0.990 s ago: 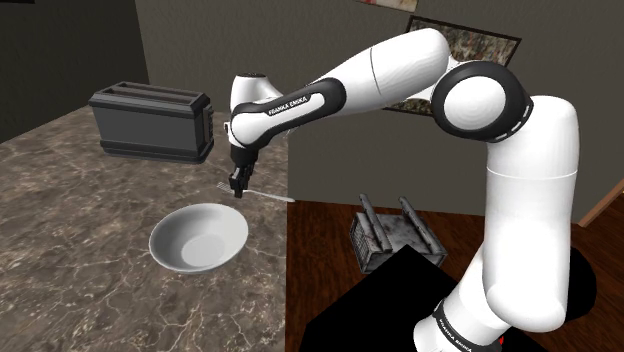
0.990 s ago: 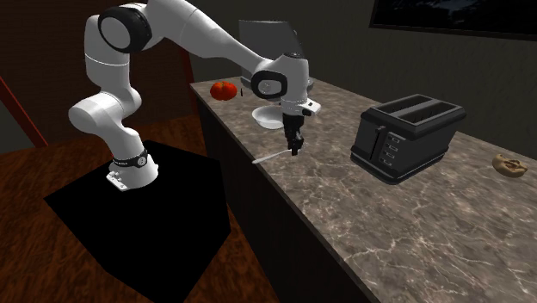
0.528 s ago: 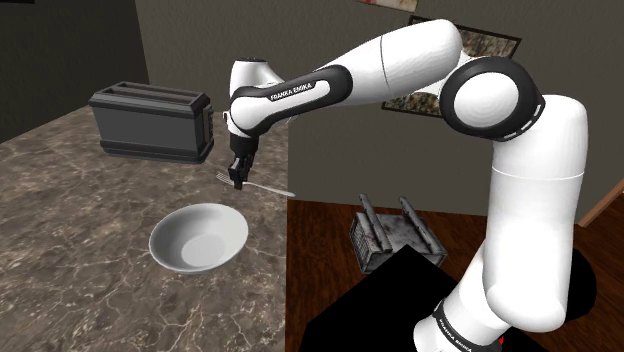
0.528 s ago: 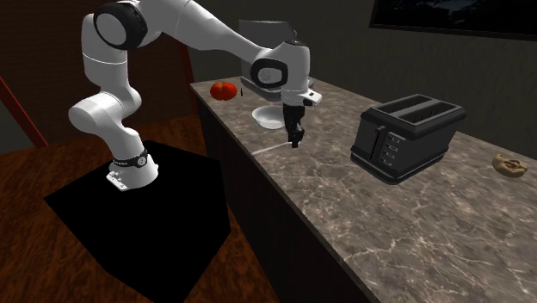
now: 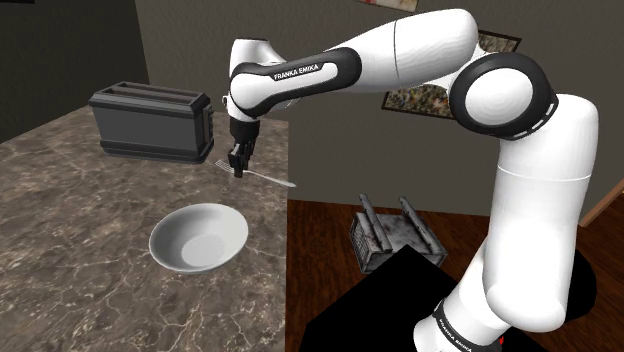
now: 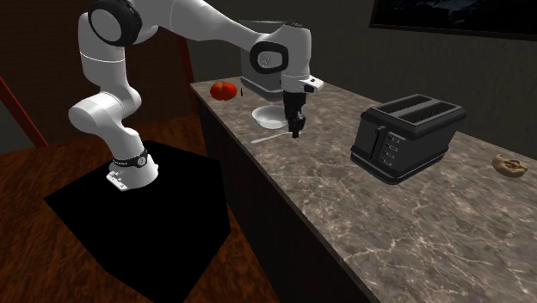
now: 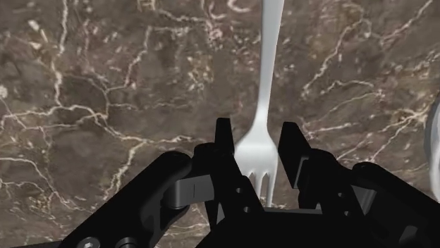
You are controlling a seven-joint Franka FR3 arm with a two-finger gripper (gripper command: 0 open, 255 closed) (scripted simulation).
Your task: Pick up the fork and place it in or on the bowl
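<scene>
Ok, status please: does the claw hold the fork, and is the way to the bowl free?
Claw shut on fork, near the tines. Fork lifted off the counter. Bowl empty, down beside the claw; nothing between.

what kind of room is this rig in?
Probably a home kitchen: a dark veined counter carries a toaster and a bowl, and the gripper holds a fork.
</scene>
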